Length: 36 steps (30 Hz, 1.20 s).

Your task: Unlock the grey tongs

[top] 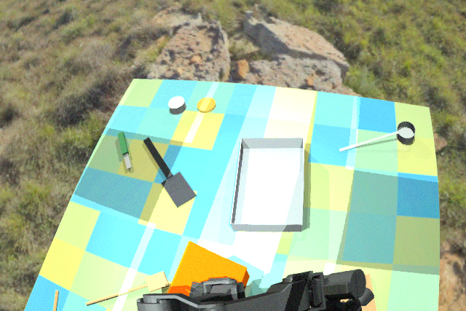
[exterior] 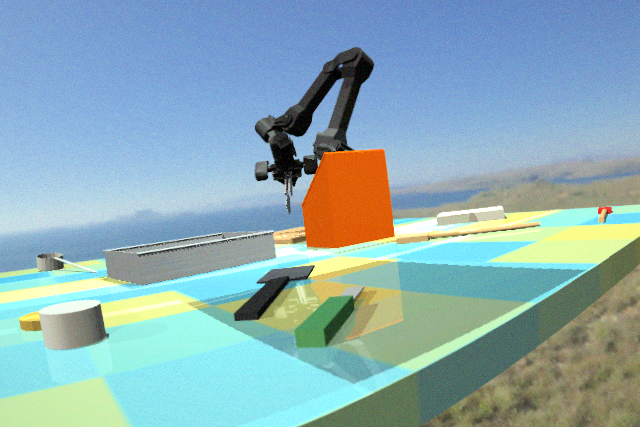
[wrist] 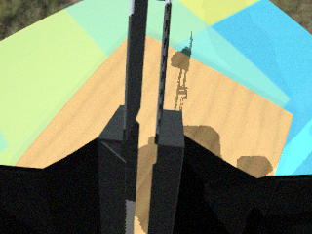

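Because your gripper [wrist: 146,156] pinches the grey tongs [wrist: 151,33] with their tips hanging down over the wooden board [wrist: 214,117], their arms sit close together and high up, away from the roasting tin [top: 269,183].

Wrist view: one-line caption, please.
Gripper clamps the grey tongs, tips pointing down above the wooden board.

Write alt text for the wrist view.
The end effector grips the grey tongs, whose two arms run close together away from the camera, above the wooden board. The arm's shadow falls on the board, and the patterned cloth surrounds it.
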Each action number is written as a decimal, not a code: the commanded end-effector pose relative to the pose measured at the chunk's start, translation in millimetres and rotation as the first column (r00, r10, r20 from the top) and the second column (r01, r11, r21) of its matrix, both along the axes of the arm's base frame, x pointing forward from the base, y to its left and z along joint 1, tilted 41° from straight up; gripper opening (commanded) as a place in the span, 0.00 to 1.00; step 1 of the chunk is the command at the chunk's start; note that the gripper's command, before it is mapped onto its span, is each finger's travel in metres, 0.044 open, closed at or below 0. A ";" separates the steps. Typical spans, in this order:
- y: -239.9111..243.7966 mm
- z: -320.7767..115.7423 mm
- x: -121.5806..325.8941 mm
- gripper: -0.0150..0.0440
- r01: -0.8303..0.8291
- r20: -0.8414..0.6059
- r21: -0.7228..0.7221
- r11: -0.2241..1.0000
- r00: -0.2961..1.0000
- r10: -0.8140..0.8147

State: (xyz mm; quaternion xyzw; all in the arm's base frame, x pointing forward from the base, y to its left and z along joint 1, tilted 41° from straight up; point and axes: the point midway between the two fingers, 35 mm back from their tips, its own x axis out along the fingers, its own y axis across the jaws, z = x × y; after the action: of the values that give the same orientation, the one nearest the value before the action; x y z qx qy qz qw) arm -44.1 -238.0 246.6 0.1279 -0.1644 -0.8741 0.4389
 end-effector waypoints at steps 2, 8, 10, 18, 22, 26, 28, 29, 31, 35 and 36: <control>0.6 0.7 -0.8 0.00 0.007 0.000 -0.004 1.000 1.000 -0.007; 0.2 0.9 -0.8 0.00 0.005 0.000 -0.001 1.000 1.000 -0.005; -1.6 1.9 -1.1 0.00 -0.002 -0.002 0.012 1.000 1.000 0.002; -15.1 8.6 -4.4 0.00 -0.068 0.005 0.132 0.989 0.998 0.068; -20.3 10.7 -6.8 0.00 -0.103 0.025 0.196 0.975 0.995 0.100; -23.8 12.0 -9.4 0.00 -0.138 0.056 0.258 0.956 0.990 0.128; -24.9 12.4 -10.7 0.00 -0.157 0.076 0.287 0.945 0.987 0.141; -25.3 12.6 -11.3 0.00 -0.166 0.087 0.301 0.939 0.985 0.146; -25.8 12.9 -12.6 0.00 -0.185 0.111 0.328 0.926 0.981 0.157; -25.5 13.6 -14.9 0.00 -0.224 0.166 0.377 0.899 0.971 0.173; -25.2 13.7 -15.4 0.00 -0.235 0.181 0.388 0.891 0.968 0.176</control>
State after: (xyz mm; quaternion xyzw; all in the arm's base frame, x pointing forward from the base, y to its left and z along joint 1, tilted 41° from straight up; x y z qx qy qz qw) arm -57.7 -263.7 256.2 0.2686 -0.0066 -0.8367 0.4772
